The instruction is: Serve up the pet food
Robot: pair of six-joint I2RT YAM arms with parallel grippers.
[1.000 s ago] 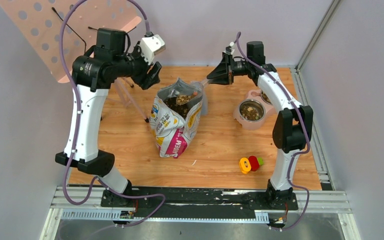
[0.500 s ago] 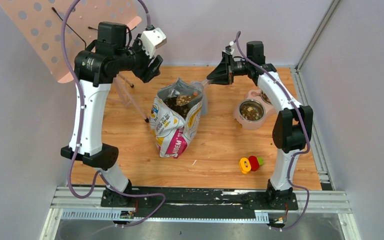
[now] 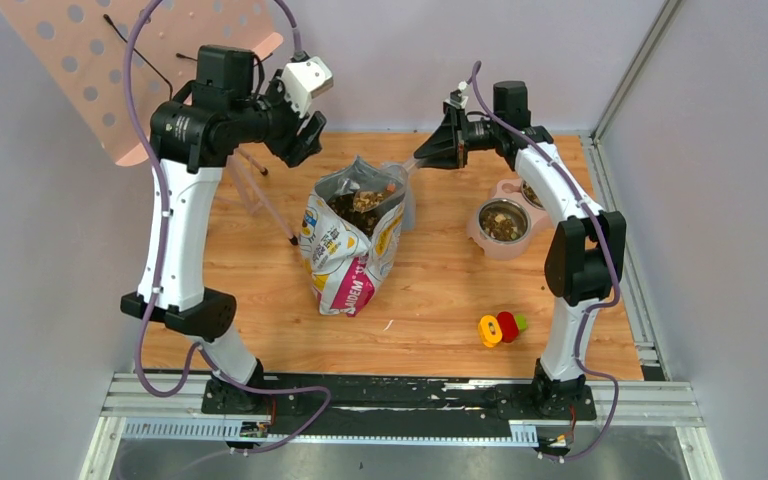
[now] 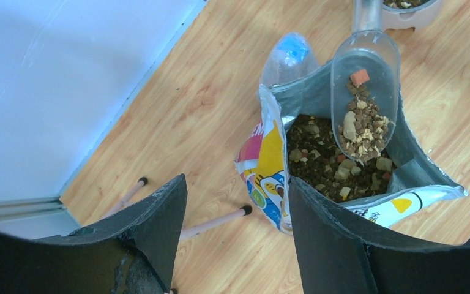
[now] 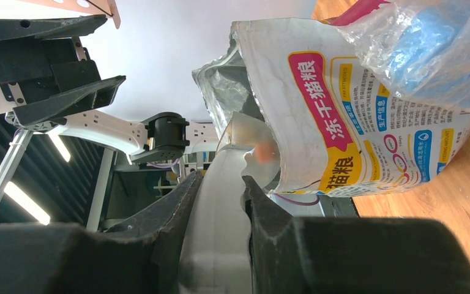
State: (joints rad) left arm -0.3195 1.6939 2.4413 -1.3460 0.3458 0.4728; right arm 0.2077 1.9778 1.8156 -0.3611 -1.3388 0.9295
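The printed bag [image 3: 348, 255] stands open mid-table with pet food [image 3: 361, 203] inside. My right gripper [image 3: 438, 150] is shut on the handle of a clear plastic scoop [image 3: 401, 177]. The scoop [image 4: 366, 79] hangs over the bag mouth and carries a small heap of pet food [image 4: 361, 125], above more kibble [image 4: 316, 164] in the bag [image 4: 270, 174]. The right wrist view shows the handle [image 5: 220, 226] clamped in my right gripper [image 5: 221, 177]. My left gripper [image 3: 306, 148] [image 4: 235, 190] hovers open and empty, up and to the left of the bag.
A pink double stand [image 3: 487, 243] with steel bowls sits right of the bag; its near bowl [image 3: 503, 221] holds kibble. A yellow-red toy [image 3: 500, 328] lies near the front right. A pink perforated board [image 3: 160, 50] on thin legs [image 4: 211, 223] leans at the back left. A crumpled clear plastic piece [image 4: 289, 52] rests behind the bag.
The left arm rose and shifted slightly right a second ago and is still moving slowly. The right arm and scoop have not moved.
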